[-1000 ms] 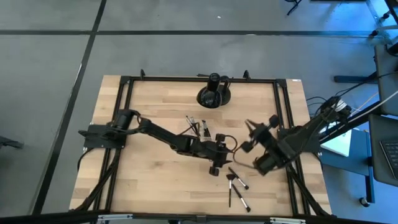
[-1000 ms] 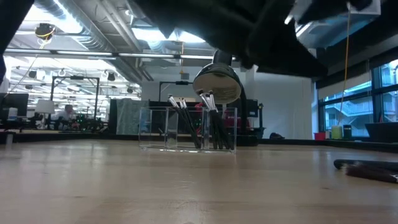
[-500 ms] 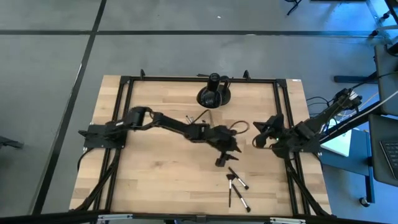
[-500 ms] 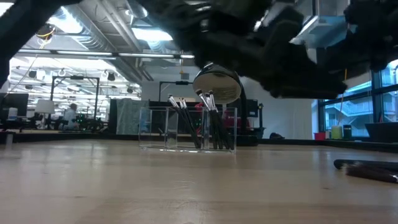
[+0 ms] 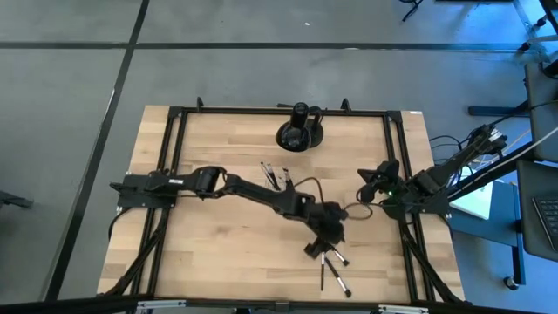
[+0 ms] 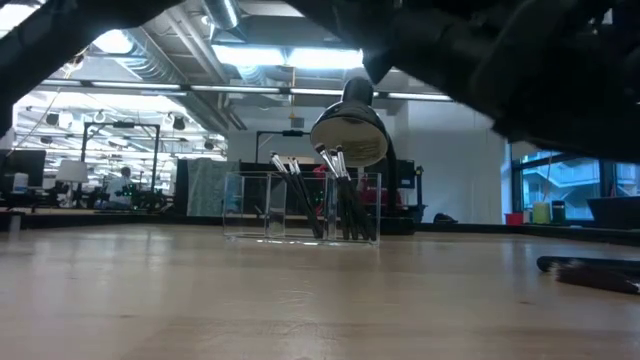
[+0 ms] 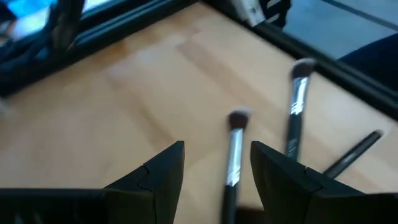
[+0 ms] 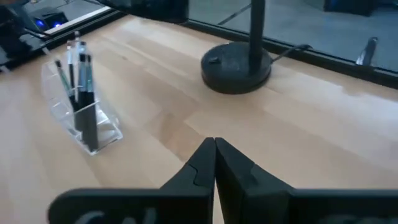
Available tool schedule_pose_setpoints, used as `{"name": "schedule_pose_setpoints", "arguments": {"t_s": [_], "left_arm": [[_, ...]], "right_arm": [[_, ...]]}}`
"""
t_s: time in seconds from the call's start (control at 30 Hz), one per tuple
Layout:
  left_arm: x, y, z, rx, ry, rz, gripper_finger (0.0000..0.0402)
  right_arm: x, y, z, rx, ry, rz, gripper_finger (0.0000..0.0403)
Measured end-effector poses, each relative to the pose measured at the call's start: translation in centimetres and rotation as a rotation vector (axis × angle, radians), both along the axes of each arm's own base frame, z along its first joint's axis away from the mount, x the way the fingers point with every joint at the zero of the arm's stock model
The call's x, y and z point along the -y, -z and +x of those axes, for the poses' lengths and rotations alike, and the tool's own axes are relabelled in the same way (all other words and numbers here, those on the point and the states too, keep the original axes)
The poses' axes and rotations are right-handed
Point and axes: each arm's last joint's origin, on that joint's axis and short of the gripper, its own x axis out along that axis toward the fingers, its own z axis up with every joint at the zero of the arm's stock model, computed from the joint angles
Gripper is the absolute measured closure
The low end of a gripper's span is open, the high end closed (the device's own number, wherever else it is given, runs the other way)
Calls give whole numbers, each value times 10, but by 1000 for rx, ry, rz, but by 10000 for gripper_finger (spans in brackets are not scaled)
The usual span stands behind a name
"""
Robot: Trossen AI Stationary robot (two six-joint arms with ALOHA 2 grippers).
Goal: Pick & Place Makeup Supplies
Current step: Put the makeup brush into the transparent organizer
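Three loose makeup brushes [image 5: 331,266] lie flat on the wooden table near its front edge, right of centre. My left gripper [image 5: 316,247] hangs over their far ends, open. In the left wrist view its fingers [image 7: 217,163] stand on either side of one brush [image 7: 234,152] with a silver ferrule, without touching it; two more brushes [image 7: 297,102] lie beside it. Other brushes stand upright in the clear organiser tray [image 8: 84,121] at the table's middle [image 5: 277,179]. My right gripper [image 8: 214,144] is shut and holds nothing, drawn back near the right edge [image 5: 364,194].
A black lamp with a round base [image 5: 301,133] stands at the far middle of the table, behind the organiser [image 6: 300,205]. A black frame rail [image 5: 397,157] runs along the table's sides. Bare wood lies left of and in front of the organiser.
My left gripper has swung from beside the organiser toward the table's near right, down over the loose brushes, tipping its fingers downward. My right arm has shifted slightly toward the right edge and come down. The brushes have stayed where they were.
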Motion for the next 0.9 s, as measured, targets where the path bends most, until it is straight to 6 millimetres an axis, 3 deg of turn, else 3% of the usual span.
{"name": "schedule_pose_setpoints", "arguments": {"t_s": [0.23,0.53,0.7,0.9], "left_arm": [[22,8,2,66,-58,65,212],[34,25,1,5,-110,-13,136],[28,22,3,7,-159,-11,119],[21,-2,8,10,-89,30,123]], "right_arm": [[-1,3,1,17,1,91,393],[-3,3,2,27,-9,123,393],[-3,1,3,52,4,103,393],[-3,1,3,54,5,102,393]]}}
